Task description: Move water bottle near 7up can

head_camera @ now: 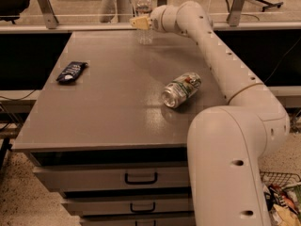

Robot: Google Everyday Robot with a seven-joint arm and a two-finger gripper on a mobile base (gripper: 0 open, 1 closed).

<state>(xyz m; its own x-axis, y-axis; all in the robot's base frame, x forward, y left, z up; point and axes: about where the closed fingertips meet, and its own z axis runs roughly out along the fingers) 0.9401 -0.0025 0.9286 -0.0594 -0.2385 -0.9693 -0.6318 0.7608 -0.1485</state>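
Item: one grey table (108, 112) with drawers (141, 178) beneath, and one white robot arm (221, 60) reaching across it to the far edge. Gripper (140, 22): level with the middle of the water bottle (143, 4), its cream tip crossing the front of the bottle. From where I stand I cannot tell whether it is clamped on the bottle or only set against it. Water bottle: upright, white cap on, base apparently on the tabletop at the far edge, right at the gripper. 7up can (181, 89): lying on its side with its open-top end turned toward the near edge. It is well apart from the gripper, toward the middle of the table and close under the arm's long forearm. Dark blue snack bag (71, 72): flat on the tabletop, well apart from the gripper on the side away from the arm, and not part of the job. Progress, by my reckoning: early. The gripper is at the bottle, but the bottle is not yet lifted or carried, and a broad stretch of bare tabletop lies between it and the can. Left to do: clamp the gripper on the bottle if it is not clamped already, bring the bottle from the far edge toward the can, set it down upright just beside the can without knocking it into a roll, then let go.
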